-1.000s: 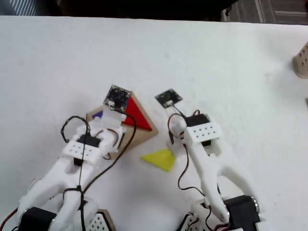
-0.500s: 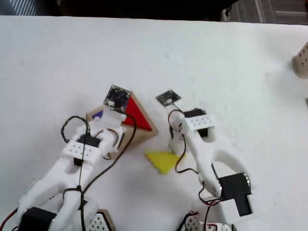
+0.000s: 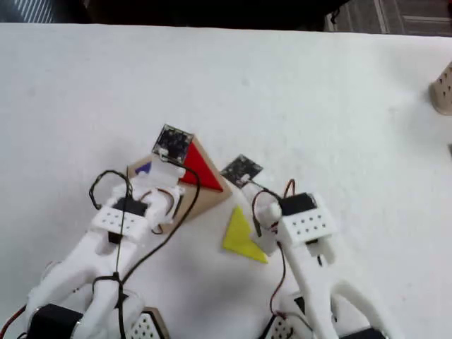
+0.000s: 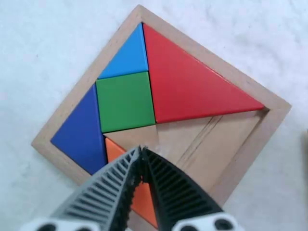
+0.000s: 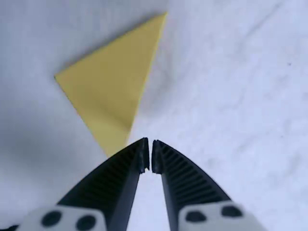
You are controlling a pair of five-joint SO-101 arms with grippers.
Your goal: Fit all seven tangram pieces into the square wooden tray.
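The square wooden tray (image 4: 269,120) lies under my left arm (image 3: 127,212). It holds a large red triangle (image 4: 192,82), a light blue triangle (image 4: 127,55), a green square (image 4: 126,101), a dark blue piece (image 4: 79,132) and an orange piece (image 4: 144,202). Part of the tray floor (image 4: 211,144) is bare wood. My left gripper (image 4: 142,155) is shut just above the orange piece. A yellow triangle (image 3: 241,233) rests on the table to the right of the tray (image 3: 212,198). My right gripper (image 5: 148,155) is shut, its tips by a corner of the yellow triangle (image 5: 113,91).
The white table stretches open behind and to the right of both arms. A perforated wooden block (image 3: 443,88) stands at the far right edge. My right arm (image 3: 304,226) sits right of the yellow triangle. Another wooden item (image 3: 152,325) pokes in at the front edge.
My right arm has pulled back toward the front of the table, and the yellow triangle has turned from lying flat-wide to pointing away. The left arm has stayed put.
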